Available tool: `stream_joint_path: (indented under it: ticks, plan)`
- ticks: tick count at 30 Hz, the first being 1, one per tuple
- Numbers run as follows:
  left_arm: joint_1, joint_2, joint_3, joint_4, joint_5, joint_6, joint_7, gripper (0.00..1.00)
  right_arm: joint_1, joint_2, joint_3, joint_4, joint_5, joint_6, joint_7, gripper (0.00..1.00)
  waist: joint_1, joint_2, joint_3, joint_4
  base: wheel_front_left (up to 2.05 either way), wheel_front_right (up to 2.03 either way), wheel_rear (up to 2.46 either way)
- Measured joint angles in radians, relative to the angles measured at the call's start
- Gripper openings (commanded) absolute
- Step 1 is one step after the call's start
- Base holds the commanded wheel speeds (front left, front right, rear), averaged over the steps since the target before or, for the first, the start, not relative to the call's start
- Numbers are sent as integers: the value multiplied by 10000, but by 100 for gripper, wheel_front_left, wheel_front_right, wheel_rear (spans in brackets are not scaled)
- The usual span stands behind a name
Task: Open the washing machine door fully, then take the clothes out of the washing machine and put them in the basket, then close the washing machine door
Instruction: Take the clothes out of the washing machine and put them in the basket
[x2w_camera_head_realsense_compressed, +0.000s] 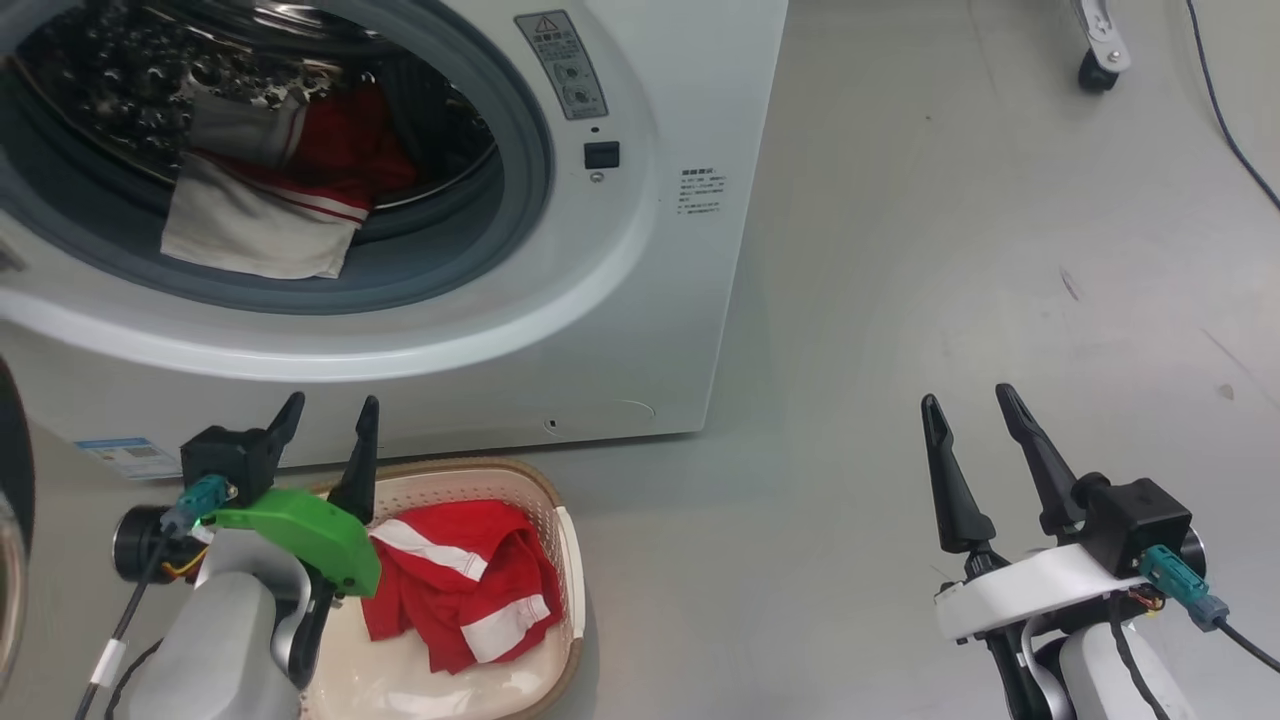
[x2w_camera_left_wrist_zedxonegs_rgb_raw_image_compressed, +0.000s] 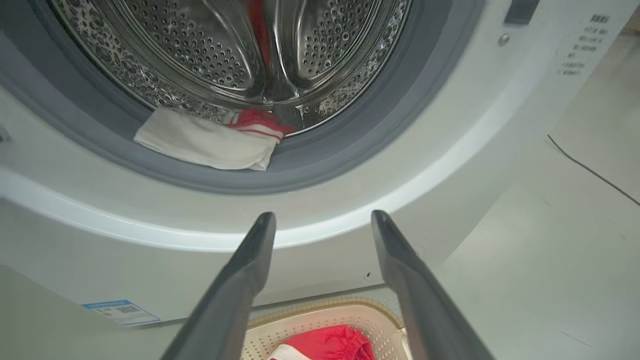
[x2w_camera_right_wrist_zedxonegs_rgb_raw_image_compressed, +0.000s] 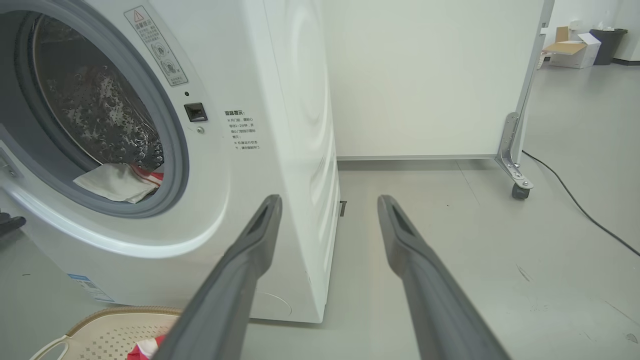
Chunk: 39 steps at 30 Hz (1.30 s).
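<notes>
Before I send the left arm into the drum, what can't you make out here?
- Washing machine door: head view, cut off by the left edge; how far open, cannot tell.
- Clothes in the drum: left wrist view, rear part hidden behind the grey ring; one piece or several, unclear.
- Basket: head view, left side hidden by the left gripper, bottom cut off.
- Warning sticker: head view, print too small to read.

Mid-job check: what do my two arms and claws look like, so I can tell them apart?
Each has two long dark tapered fingers, a black block and a teal plug with a black cable. The left claw wears a green cover; the right claw a white collar. Forearms are pale.
</notes>
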Motion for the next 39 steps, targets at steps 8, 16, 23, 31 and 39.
stream_joint_path:
  ticks: [8,16,23,31,39]
  plan:
    - [282,-157,288,-1538,63,-2,0,100,357,-12,-153,2,2,0,0,100,0,0,-616,586,0,0,0]
    - [1343,-167,663,-2598,165,10,-2,100,665,-10,-146,-29,2,35,0,100,0,0,-1198,997,0,0,0]
    - [2277,-198,878,-3411,376,178,-2,100,968,-10,-134,-104,2,50,0,100,0,0,-1537,1187,0,0,0]
    - [2925,-282,928,-4019,516,234,-2,100,1114,-8,-132,-190,2,61,0,100,0,0,-1654,1171,0,0,0]
    - [3433,-314,857,-4466,719,263,-2,100,1146,-6,-132,-240,2,104,0,100,0,0,-1739,1108,0,0,0]
